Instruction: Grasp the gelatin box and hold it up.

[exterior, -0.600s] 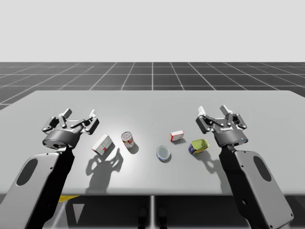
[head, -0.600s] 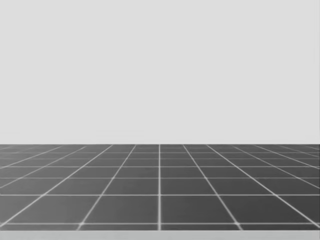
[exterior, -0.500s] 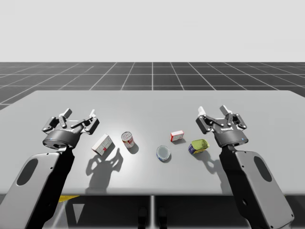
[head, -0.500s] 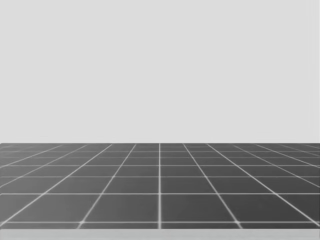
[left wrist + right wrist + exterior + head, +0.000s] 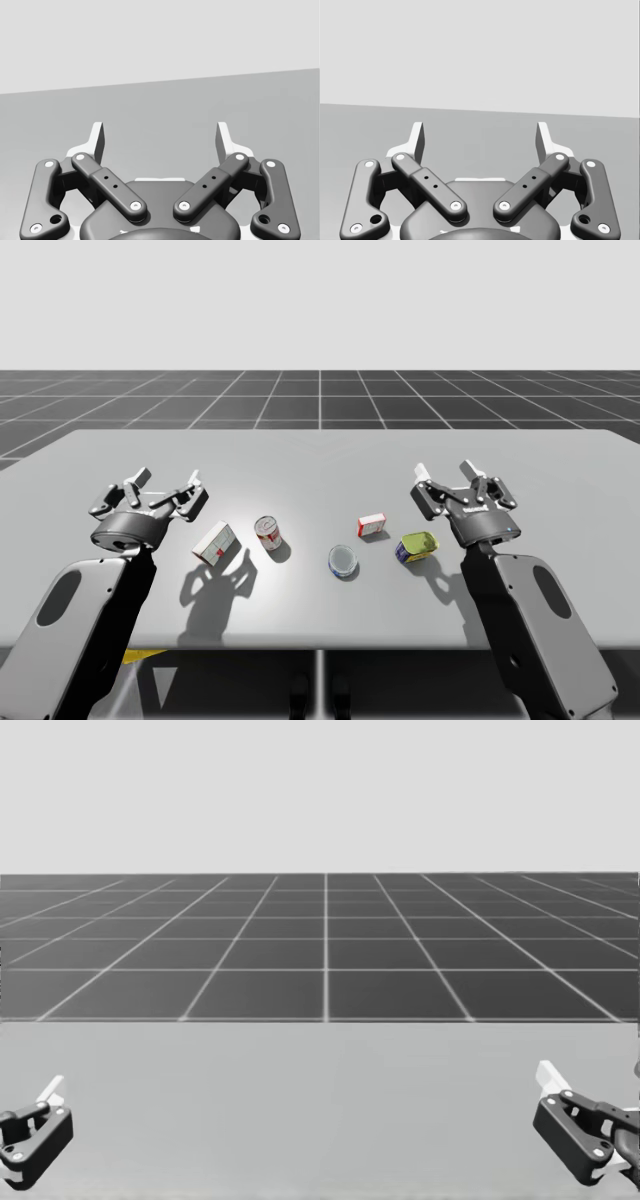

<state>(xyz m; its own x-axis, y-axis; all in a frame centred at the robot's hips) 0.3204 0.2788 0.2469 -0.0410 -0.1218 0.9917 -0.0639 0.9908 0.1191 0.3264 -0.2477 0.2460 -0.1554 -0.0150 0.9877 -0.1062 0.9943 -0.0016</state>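
Grey table [image 5: 320, 455], approach stage: my left gripper [image 5: 168, 486] and right gripper [image 5: 452, 480] hover spread open, empty; right should reach the gelatin box [image 5: 371, 525].

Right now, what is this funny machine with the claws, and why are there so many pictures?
It is a pretend robot inside a computer, at a grey table. It has two arms, each ending in a two-finger claw called a gripper. One picture looks down from above, one is from the robot's head, and two are from cameras on its wrists, looking along the claws. The left gripper and right gripper are both open and hold nothing. On the table between them are a white and red box, an upright red and white can, a flat blue can, a small red box and a yellow-green can.
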